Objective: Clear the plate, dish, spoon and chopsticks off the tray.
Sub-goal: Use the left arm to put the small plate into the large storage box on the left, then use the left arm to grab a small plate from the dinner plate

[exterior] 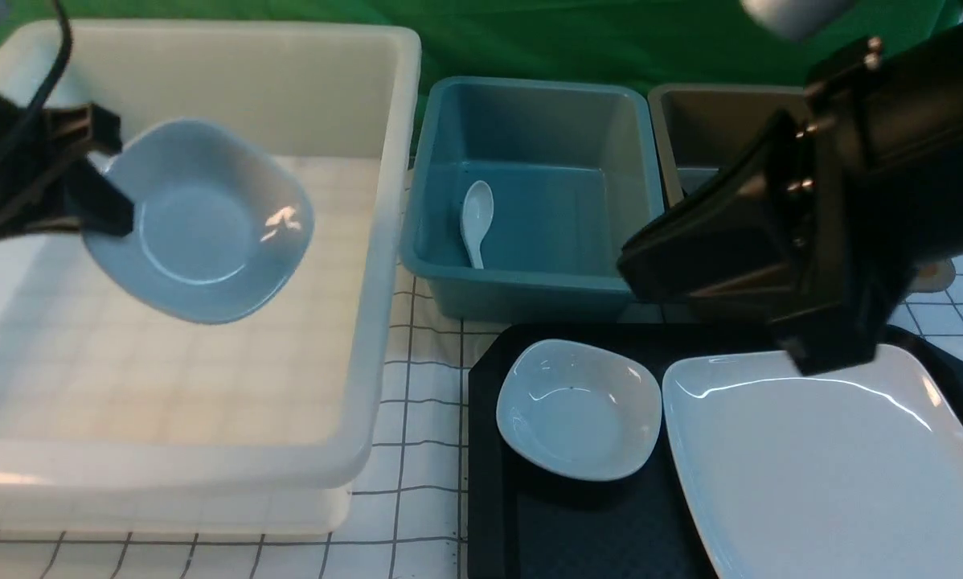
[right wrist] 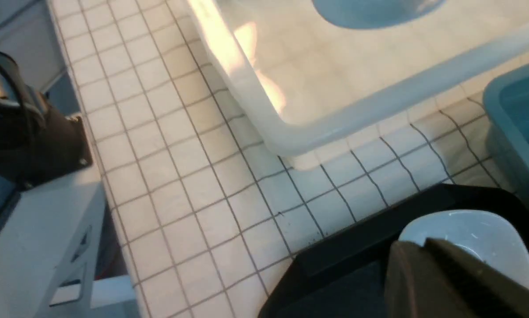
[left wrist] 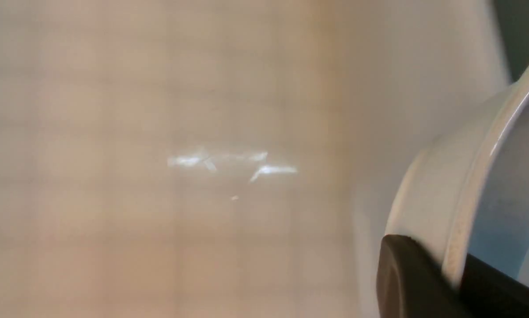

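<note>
Holding one dish [exterior: 200, 221] (second dish [exterior: 578, 410] trayed)

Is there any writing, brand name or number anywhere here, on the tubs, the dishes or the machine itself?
None: no word, number, logo or sign can be read in any view.
The white bin, blue bin, brown bin, tray, plate, spoon, held dish and dish on the tray are plain.
The table shows only grid lines.
Marks on the pale base are too blurred to read.
</note>
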Robot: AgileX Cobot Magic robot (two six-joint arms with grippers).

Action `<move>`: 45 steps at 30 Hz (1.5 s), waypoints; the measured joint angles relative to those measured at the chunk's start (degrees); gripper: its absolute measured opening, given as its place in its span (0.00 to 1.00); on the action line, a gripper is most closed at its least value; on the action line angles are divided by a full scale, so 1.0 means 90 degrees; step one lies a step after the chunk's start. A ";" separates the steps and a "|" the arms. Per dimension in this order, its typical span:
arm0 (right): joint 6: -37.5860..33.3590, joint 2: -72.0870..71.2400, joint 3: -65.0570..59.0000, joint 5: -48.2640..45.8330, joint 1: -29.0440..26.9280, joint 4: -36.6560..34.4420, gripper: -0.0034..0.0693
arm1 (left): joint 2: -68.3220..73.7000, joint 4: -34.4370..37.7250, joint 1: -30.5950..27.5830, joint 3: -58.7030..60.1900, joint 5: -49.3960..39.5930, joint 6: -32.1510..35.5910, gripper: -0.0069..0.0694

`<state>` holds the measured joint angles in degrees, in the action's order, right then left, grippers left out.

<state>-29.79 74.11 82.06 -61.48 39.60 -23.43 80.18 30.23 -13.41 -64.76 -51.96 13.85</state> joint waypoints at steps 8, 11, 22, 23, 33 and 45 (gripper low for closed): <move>0.0514 0.0332 0.0107 0.0147 0.0251 0.0447 0.10 | 0.0566 0.0283 -0.0210 0.1079 0.0662 0.0303 0.11; 0.0631 0.0332 0.0133 0.0185 0.0251 0.0463 0.11 | 0.0900 0.0341 -0.0210 0.1088 0.0664 0.0308 0.13; 0.0897 0.0325 0.0133 -0.0050 0.0256 0.1025 0.12 | 0.1368 -0.0145 -0.0203 0.0927 -0.0270 0.0233 0.46; 0.1070 0.0319 0.0133 -0.0142 0.0256 0.1260 0.12 | 0.1300 -0.0288 -0.0203 0.0810 -0.0412 0.0124 0.48; 0.2035 -0.0260 -0.0040 -0.0888 0.0141 0.3245 0.13 | -0.0008 -0.0092 0.0826 -0.0451 -0.1083 -0.0081 0.34; 0.2128 -0.1495 -0.2353 -0.0924 -0.2096 0.3142 0.04 | 0.0968 -0.1911 0.6366 -0.0781 0.1092 0.0215 0.20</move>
<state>-10.64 60.65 60.88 -69.79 20.73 4.85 88.89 13.03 43.89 -71.79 -42.13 15.78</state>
